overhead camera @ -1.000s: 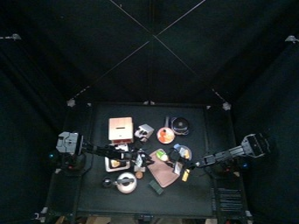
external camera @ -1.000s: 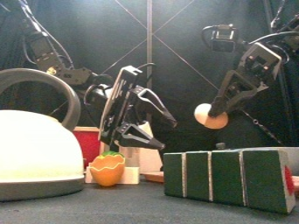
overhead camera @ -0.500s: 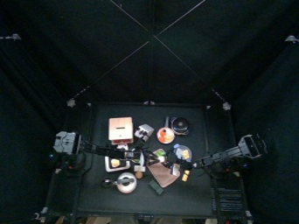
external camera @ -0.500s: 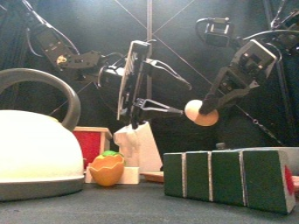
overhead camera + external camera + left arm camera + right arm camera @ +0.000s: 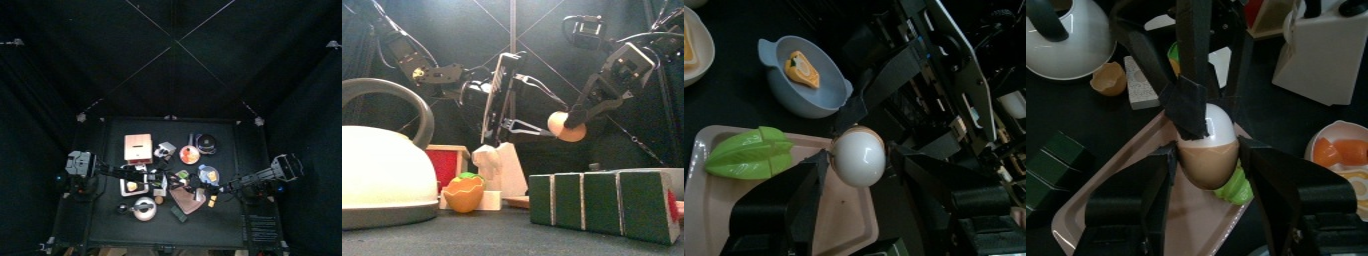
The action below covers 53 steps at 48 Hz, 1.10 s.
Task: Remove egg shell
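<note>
Above the pink tray (image 5: 1126,215), the egg (image 5: 567,126) is held in the air between the two arms. It is clasped around its brown lower half by the right gripper (image 5: 1211,163), whose jaws are closed against the shell. Its long axis is tilted in the front view, with the pale end turned toward the left gripper (image 5: 512,100). The left gripper's jaws are spread wide, one on each side of that pale end, and nothing is gripped by them. On the tray beneath the egg a green star-shaped fruit (image 5: 744,153) is seen. Beyond the tray a blue bowl (image 5: 780,92) holding an orange piece is set, and beside the tray a white kettle (image 5: 382,180) stands.
</note>
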Each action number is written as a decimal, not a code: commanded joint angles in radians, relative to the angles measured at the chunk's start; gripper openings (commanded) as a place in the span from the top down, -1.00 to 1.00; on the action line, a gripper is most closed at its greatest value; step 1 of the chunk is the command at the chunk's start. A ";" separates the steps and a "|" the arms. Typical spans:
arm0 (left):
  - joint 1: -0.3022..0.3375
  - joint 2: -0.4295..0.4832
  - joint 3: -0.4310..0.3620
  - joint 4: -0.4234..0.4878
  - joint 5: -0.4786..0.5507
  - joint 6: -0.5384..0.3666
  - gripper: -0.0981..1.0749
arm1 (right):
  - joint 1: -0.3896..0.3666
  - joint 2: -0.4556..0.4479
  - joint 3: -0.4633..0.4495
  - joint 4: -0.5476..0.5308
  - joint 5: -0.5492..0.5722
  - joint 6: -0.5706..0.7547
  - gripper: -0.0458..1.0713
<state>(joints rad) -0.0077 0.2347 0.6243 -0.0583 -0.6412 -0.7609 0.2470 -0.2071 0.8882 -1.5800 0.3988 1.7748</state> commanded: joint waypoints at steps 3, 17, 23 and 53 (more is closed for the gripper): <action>0.002 -0.012 -0.020 -0.005 -0.009 0.003 -0.64 | -0.002 -0.012 -0.025 -0.006 0.002 -0.002 -0.53; 0.000 -0.012 -0.028 -0.002 -0.009 0.002 -0.64 | -0.002 -0.012 -0.026 -0.006 0.006 -0.002 -0.53; -0.005 -0.008 -0.031 -0.005 -0.009 0.002 -0.64 | -0.003 -0.012 -0.026 -0.008 0.005 -0.002 -0.53; -0.015 0.005 -0.032 -0.005 -0.006 -0.020 -0.35 | -0.003 -0.012 -0.026 -0.005 0.006 -0.002 -0.53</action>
<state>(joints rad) -0.0215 0.2485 0.6182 -0.0614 -0.6412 -0.7808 0.2470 -0.2071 0.8851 -1.5815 0.4004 1.7733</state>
